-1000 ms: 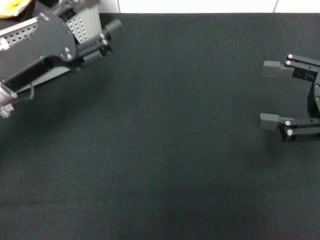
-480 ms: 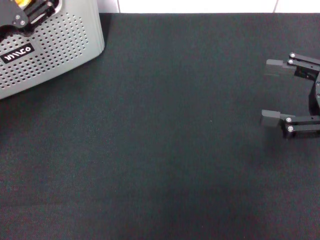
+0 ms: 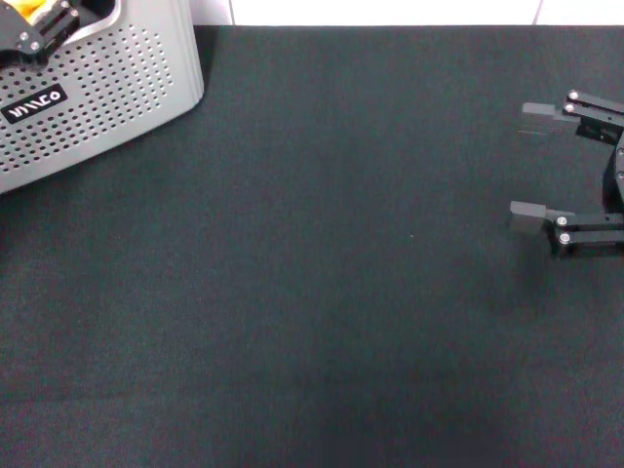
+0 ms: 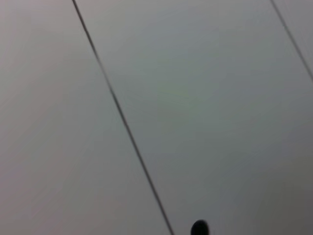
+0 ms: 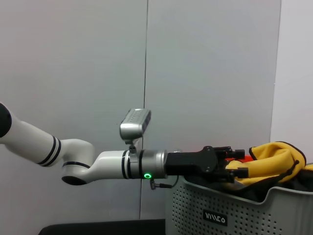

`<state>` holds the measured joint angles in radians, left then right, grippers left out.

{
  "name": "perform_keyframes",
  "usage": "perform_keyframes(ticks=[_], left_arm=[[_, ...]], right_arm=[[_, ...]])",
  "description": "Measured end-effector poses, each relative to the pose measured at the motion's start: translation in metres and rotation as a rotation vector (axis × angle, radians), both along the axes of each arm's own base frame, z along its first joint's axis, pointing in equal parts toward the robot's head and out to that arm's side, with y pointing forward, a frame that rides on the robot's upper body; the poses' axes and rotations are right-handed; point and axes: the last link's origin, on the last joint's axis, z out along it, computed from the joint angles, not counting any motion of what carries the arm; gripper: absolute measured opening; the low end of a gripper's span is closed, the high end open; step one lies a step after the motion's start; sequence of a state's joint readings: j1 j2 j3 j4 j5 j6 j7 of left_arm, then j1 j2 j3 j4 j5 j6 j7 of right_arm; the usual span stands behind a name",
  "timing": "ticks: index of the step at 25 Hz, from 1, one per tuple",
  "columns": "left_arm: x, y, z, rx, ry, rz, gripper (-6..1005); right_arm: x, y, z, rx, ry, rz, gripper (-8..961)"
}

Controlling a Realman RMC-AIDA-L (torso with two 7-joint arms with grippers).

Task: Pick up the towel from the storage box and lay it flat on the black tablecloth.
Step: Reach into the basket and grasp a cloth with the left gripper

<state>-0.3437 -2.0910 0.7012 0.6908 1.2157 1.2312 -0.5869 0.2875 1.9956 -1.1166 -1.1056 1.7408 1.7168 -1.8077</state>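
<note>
Bulging above the rim of the storage box point(image 5: 234, 210), the towel point(image 5: 271, 161) shows its yellow face with a line of black edging, heaped and crumpled rather than spread. From the head view only a sliver of that yellow point(image 3: 29, 8) peeks out at the far left corner, inside the grey perforated basket point(image 3: 107, 88) with its white lettering on a black patch. The box stands on the far left corner of the black tablecloth point(image 3: 322, 292).

Over the box reaches the left gripper point(image 5: 234, 164), its black fingers at the rim and right against the yellow folds; they are open and have not closed on the cloth. Its white arm stretches in level from the side, a green light glowing on the wrist ring. The left wrist view gives only a pale wall with dark seams.

Across the cloth, well apart from the box, the right gripper point(image 3: 526, 161) hovers high at the right edge, fingers spread wide and holding nothing.
</note>
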Motion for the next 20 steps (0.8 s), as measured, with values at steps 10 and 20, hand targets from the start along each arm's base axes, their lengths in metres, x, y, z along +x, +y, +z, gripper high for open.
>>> perform_keyframes(ticks=[10,20], left_arm=[[-0.008,0.012,0.001,0.029,0.059,0.082,691],[-0.020,0.004,-0.002,0.046,0.092,0.121,515]], right_arm=[[0.002,-0.001,-0.001,-0.002,0.012,-0.009,884],[0.003,-0.001,-0.001,-0.004,0.018,-0.012,885]])
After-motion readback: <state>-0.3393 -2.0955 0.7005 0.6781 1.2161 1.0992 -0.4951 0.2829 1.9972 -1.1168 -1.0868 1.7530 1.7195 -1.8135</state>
